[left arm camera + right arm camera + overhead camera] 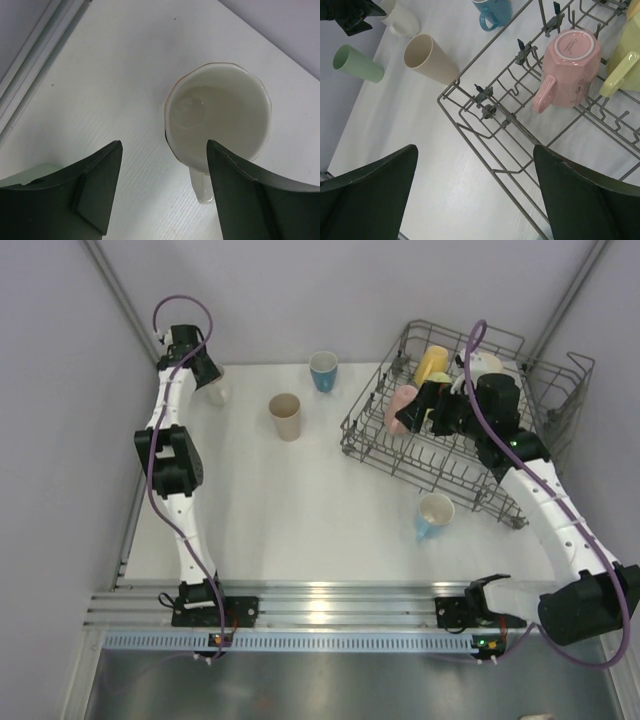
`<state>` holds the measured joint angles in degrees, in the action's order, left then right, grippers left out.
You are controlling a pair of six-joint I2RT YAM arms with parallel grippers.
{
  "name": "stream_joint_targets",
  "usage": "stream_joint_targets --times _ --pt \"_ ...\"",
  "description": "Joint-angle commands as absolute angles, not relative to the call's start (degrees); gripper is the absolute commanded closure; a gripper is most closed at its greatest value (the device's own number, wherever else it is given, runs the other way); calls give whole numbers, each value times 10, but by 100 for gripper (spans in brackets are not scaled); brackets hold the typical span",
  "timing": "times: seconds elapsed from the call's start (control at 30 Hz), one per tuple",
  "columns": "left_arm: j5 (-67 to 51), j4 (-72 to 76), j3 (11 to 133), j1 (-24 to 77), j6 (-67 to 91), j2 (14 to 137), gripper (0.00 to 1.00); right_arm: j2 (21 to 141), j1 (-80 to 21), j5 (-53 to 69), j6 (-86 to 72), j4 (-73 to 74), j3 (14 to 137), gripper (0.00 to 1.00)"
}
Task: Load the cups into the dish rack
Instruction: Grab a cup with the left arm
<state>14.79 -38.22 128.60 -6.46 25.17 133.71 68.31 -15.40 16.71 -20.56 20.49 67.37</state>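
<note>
**A:** What sat at the far left of the desk (pixel 300 530)?

**B:** The left tool (pixel 164 145) hung over the back left corner with its jaws apart and nothing between them. A white mug (pixel 220 112) stood upright below it. Part of the mug's rim lay under the tool's right finger, and its handle pointed back toward the wrist camera.

**A:** What else was loose out there?

**B:** A mint tumbler (pixel 357 64) lay near that mug, visible only from the wrists. To its right stood a beige tumbler (pixel 286 416), mouth up. A blue mug (pixel 323 371) was further right, near the back edge. All three were on the desk, outside the rack.

**A:** And the dish rack (pixel 440 455)?

**B:** It sat askew on the right half of the desk. A pink mug (pixel 570 65) rested bottom-up among the tines at its left end, with a lime mug (pixel 622 70) just beside it. A yellow cup (pixel 432 362) and a cream cup (pixel 487 364) were along the far side.

**A:** What about the right tool (pixel 475 150)?

**B:** It was over the rack, close by the pink mug, with its jaws spread wide and empty.

**A:** Was anything in front of the rack?

**B:** A light blue cup (pixel 435 515) sat on the desk, just beside the rack's near side.
</note>
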Motion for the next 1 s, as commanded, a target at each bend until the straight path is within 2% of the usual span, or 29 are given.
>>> stream_joint_targets --times 0.0,0.07,0.3,0.33,0.43,0.47,0.53,0.8,0.97 --pt "127 -373 1317 -70 251 1362 27 688 -159 178 -197 170 679 1" --pt "117 -373 1320 -69 254 1368 28 691 -159 178 -197 169 679 1" --pt "69 -371 1332 -71 265 1390 51 697 -159 180 -197 168 682 1" --pt "69 -371 1332 -72 266 1390 60 698 -159 180 -198 168 681 1" --pt "69 -371 1323 -72 271 1383 77 701 -159 181 -199 168 682 1" --pt "69 -371 1321 -72 271 1377 89 702 -159 182 -200 168 682 1" --pt "61 -370 1321 -72 272 1369 100 702 -159 185 -200 168 682 1" --pt "19 -356 1322 -79 311 1291 100 703 -159 204 -221 164 701 1" --pt "-85 -336 1296 -81 348 1225 100 686 -160 230 -232 142 686 1"
